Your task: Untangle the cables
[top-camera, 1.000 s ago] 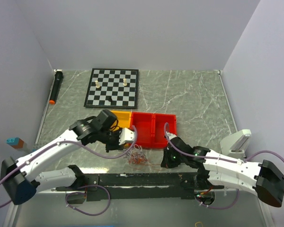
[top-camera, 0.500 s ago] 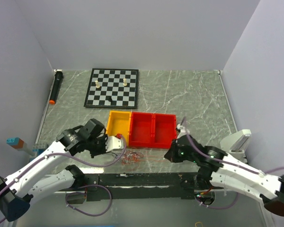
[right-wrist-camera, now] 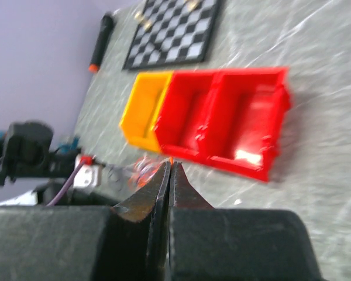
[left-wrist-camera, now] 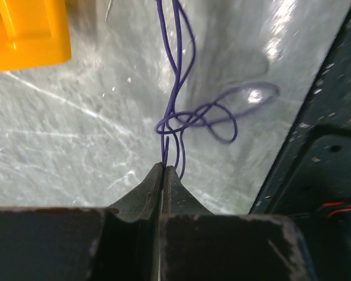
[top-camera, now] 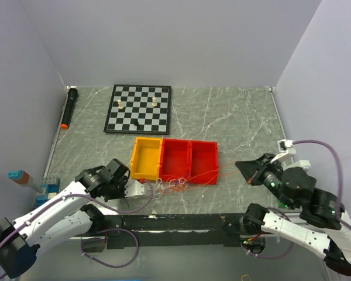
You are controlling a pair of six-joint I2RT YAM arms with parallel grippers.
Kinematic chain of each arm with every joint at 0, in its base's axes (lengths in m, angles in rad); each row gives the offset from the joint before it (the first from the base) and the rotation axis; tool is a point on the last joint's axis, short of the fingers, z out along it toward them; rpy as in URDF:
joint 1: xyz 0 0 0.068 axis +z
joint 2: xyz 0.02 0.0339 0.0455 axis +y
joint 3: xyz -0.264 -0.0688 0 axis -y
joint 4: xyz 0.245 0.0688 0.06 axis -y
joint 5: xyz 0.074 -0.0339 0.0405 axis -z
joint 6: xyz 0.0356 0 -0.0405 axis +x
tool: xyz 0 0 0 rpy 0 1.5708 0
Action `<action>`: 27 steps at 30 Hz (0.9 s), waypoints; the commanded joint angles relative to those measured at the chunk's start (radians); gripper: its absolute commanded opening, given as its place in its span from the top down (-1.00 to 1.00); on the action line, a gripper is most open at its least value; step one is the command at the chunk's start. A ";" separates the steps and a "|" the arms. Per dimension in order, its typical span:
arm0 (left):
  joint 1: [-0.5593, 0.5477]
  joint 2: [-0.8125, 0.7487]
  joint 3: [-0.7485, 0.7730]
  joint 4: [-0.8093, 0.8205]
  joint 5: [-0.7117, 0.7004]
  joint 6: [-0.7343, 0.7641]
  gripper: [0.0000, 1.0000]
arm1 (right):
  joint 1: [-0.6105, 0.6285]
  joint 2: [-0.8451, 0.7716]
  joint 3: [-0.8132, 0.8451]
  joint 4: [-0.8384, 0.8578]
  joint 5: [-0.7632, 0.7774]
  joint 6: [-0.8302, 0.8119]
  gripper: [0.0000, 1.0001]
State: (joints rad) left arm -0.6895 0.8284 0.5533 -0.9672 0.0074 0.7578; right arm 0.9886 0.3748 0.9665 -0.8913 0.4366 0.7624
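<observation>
The cables lie as a small tangle of orange-red, white and bluish loops just in front of the bins. My left gripper is at the tangle's left end, low over the table. In the left wrist view it is shut on a thin bluish-purple wire that loops ahead of the tips. My right gripper is raised to the right of the bins. It is shut on an orange wire stretched taut back to the blurred tangle.
A yellow bin and a red double bin stand directly behind the tangle. A chessboard with two pieces and a black marker lie at the back. A black rail runs along the near edge. Small blocks sit at the far left.
My right gripper has risen and pulled back to the right, drawing the orange wire taut. My left gripper has drawn back toward the near left with its wire. The tangle has spread out.
</observation>
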 commanded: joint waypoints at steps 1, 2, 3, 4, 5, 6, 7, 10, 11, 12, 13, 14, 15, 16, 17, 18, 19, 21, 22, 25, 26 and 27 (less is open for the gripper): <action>0.005 -0.006 0.000 0.012 -0.090 0.040 0.93 | 0.007 0.022 0.119 -0.116 0.195 -0.069 1.00; 0.005 -0.006 -0.003 0.013 -0.098 0.043 0.93 | 0.004 0.023 0.139 -0.127 0.211 -0.075 1.00; 0.007 -0.008 -0.003 0.015 -0.099 0.043 0.93 | 0.004 0.019 0.150 -0.118 0.221 -0.092 1.00; 0.008 -0.006 -0.004 0.018 -0.103 0.044 0.93 | 0.005 0.010 0.156 -0.107 0.221 -0.101 1.00; 0.008 -0.008 -0.006 0.021 -0.104 0.043 0.93 | 0.005 0.004 0.156 -0.091 0.212 -0.116 1.00; 0.008 -0.006 -0.007 0.019 -0.107 0.046 0.93 | 0.005 0.004 0.159 -0.086 0.209 -0.126 1.00; 0.008 -0.006 -0.012 0.019 -0.115 0.048 0.93 | 0.004 0.013 0.176 -0.107 0.215 -0.115 1.00; 0.013 -0.018 -0.038 0.025 -0.165 0.066 0.94 | 0.005 0.035 0.242 -0.220 0.301 -0.074 1.00; 0.016 -0.025 -0.047 0.027 -0.178 0.072 0.94 | 0.004 0.033 0.261 -0.242 0.330 -0.065 1.00; 0.018 -0.029 -0.053 0.027 -0.185 0.077 0.95 | 0.005 0.026 0.280 -0.253 0.350 -0.066 1.00; 0.019 -0.032 -0.056 0.024 -0.184 0.078 0.95 | 0.005 0.013 0.297 -0.259 0.366 -0.074 1.00; 0.019 -0.034 -0.056 0.024 -0.182 0.074 0.95 | 0.004 0.007 0.310 -0.256 0.370 -0.083 1.00; 0.019 -0.034 -0.052 0.024 -0.176 0.071 0.95 | 0.005 -0.005 0.314 -0.244 0.364 -0.096 1.00; 0.019 -0.032 -0.043 0.021 -0.167 0.066 0.94 | 0.005 -0.008 0.314 -0.232 0.355 -0.110 1.00; 0.022 -0.031 -0.030 0.019 -0.158 0.060 0.94 | 0.005 -0.005 0.316 -0.235 0.344 -0.110 1.00; 0.022 -0.031 -0.018 0.022 -0.153 0.052 0.94 | 0.005 0.002 0.316 -0.242 0.338 -0.103 1.00; 0.024 -0.031 0.011 0.025 -0.143 0.045 0.94 | 0.005 0.013 0.308 -0.244 0.323 -0.100 1.00; 0.031 -0.038 0.072 0.024 -0.106 0.026 0.94 | 0.005 0.033 0.278 -0.221 0.257 -0.115 1.00; 0.033 -0.043 0.115 0.024 -0.080 0.012 0.94 | 0.007 0.044 0.250 -0.184 0.195 -0.141 1.00; 0.038 -0.046 0.256 0.012 0.009 -0.031 0.93 | 0.005 0.096 0.132 -0.069 -0.036 -0.150 1.00; 0.036 -0.041 0.302 0.005 0.034 -0.049 0.93 | 0.004 0.120 0.088 -0.046 -0.095 -0.138 1.00; 0.036 -0.034 0.354 -0.004 0.058 -0.060 0.93 | 0.005 0.142 0.048 -0.028 -0.140 -0.118 1.00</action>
State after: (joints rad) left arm -0.6590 0.8066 0.7254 -0.9672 -0.0525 0.7677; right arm 0.9901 0.4011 1.1446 -1.0313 0.5560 0.6521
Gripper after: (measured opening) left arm 0.036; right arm 0.009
